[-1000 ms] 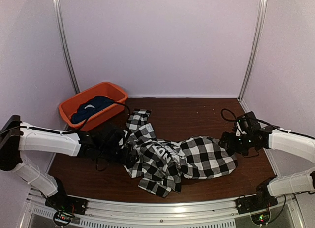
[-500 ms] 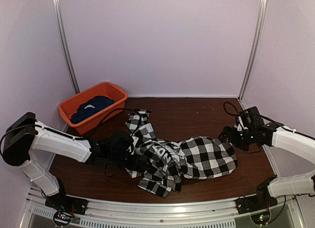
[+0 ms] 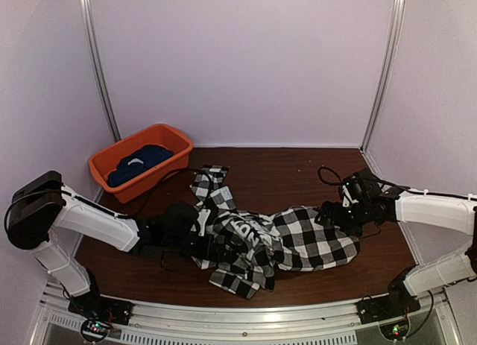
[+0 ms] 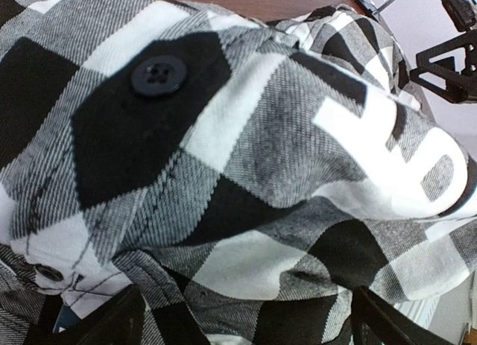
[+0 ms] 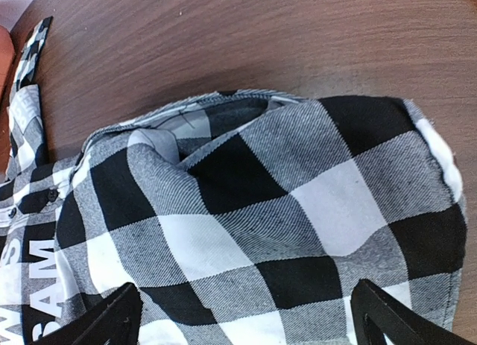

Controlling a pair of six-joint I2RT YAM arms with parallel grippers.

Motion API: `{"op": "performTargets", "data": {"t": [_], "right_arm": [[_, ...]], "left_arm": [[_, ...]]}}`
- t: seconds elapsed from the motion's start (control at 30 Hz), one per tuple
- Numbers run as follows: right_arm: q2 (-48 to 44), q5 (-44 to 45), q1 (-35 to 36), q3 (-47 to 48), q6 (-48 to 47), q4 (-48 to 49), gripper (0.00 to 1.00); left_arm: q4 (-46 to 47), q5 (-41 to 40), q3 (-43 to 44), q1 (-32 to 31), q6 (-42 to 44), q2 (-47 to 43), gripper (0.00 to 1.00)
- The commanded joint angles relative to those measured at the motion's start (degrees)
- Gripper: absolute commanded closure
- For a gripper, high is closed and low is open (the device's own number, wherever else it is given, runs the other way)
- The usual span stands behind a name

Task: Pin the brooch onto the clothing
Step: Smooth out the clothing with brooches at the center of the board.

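Note:
The black-and-white checked shirt point(image 3: 298, 237) lies crumpled across the middle of the table, its white block lettering point(image 3: 250, 229) near its centre. My left gripper point(image 3: 215, 244) is low over the shirt's left part. In the left wrist view point(image 4: 246, 337) its jaws stand wide apart with checked cloth point(image 4: 223, 173) and a black button point(image 4: 158, 75) ahead of them. My right gripper point(image 3: 329, 214) is over the shirt's right end. In the right wrist view point(image 5: 250, 334) it is open above the cloth point(image 5: 246, 211). The brooch shows in no view.
An orange tub point(image 3: 170, 140) at the back left holds a dark navy garment point(image 3: 138, 162). Bare brown tabletop point(image 3: 291, 173) lies behind the shirt. Pale walls and metal posts close in the back and sides.
My left gripper has moved right, further onto the shirt. My right gripper has moved left and down over the shirt's right end. The shirt has barely shifted.

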Motion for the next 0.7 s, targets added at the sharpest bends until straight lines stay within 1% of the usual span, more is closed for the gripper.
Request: {"op": "performTargets", "data": {"t": [0.0,0.2,0.4,0.57,0.67], "right_arm": [[2.0,-0.4,1.6,-0.8,1.2,2.8,0.0],[3.9,-1.4,2.3,-1.4,1.3,4.0,0.0],[4.6,-2.3,2.4,-2.1,1.1,4.4,0.0],[5.8,-2.5,2.4,-3.4,1.2,5.5,0.0],[6.6,-2.6,2.5,-3.8,1.6,6.1,0.0]], "left_arm": [[5.5,1.2,-1.1,-0.1,-1.6,0.9,0.02],[8.7,2.8,-2.3,-0.1,-2.2,2.8,0.02],[13.5,4.2,-3.6,-0.1,-5.5,6.3,0.02],[9.1,2.7,-3.0,0.1,-7.7,7.5,0.02],[4.0,2.0,-2.2,0.6,-7.6,7.3,0.02]]}}
